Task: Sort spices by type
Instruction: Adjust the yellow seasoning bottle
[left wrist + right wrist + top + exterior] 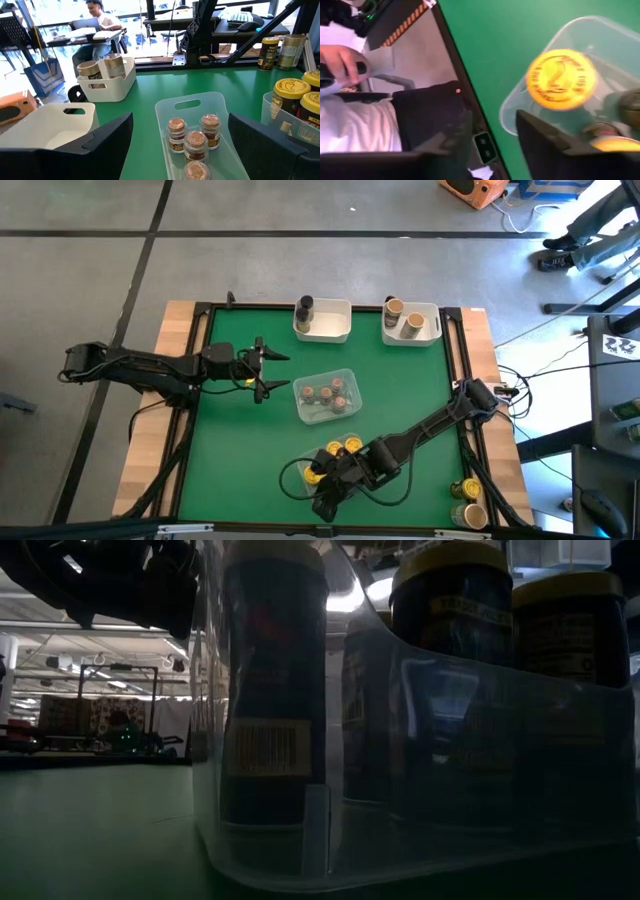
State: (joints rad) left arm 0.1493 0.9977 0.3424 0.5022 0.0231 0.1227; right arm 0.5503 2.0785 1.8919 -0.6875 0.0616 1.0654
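My left gripper (268,367) (180,118) is open and hovers left of a clear tray (346,373) that holds several reddish-brown-topped jars (325,394) (195,140). My right gripper (326,500) (492,107) is closing at the near-left end of a second clear tray (300,478) (300,840), which holds yellow-lidded jars (340,450) (561,79) (450,610). It touches none of them. Two dark-lidded jars stand in the left white bin (335,330). Tan-lidded jars (404,315) (102,67) stand in the right white bin (432,330).
More jars (468,502) (280,50) stand on the green mat at the table's right near corner. A black frame rail (196,400) rims the green mat. A person's hand (340,62) shows beyond the near edge. Bare green mat (240,450) lies near left.
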